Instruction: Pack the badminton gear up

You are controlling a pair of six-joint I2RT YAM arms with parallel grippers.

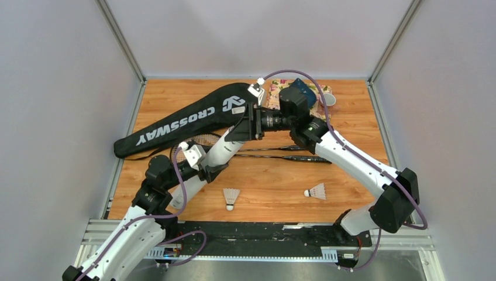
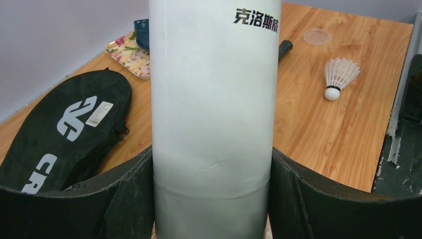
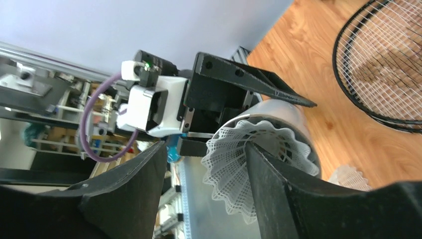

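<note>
Left gripper [image 2: 211, 167] clamps the tube [image 2: 214, 99] and right gripper [image 3: 204, 147] stands released at its mouth, where 1 half-seated shuttlecock [image 3: 229, 169] could tumble out if a finger snags its skirt.

1. You are looking at a wooden table [image 1: 275, 181] that is carrying everything between the side rails.
2. On its far left, the black CROSSWAY racket cover [image 1: 175, 123] is lying flat and slanting from near-left to far-centre.
3. Just near the cover, the two rackets [image 1: 275, 149] are lying side by side, with their heads pointing left and their handles pointing right.
4. Toward the near edge, a shuttlecock [image 1: 231, 197] is resting at about the middle with its cork facing you.
5. A second shuttlecock [image 1: 316, 191] is lying on its side to the right of it, well apart.
6. At the far edge, right of centre, the floral tray [image 1: 274, 96] is sitting, and the small cup [image 1: 329, 98] is standing just beside it on the right.
</note>
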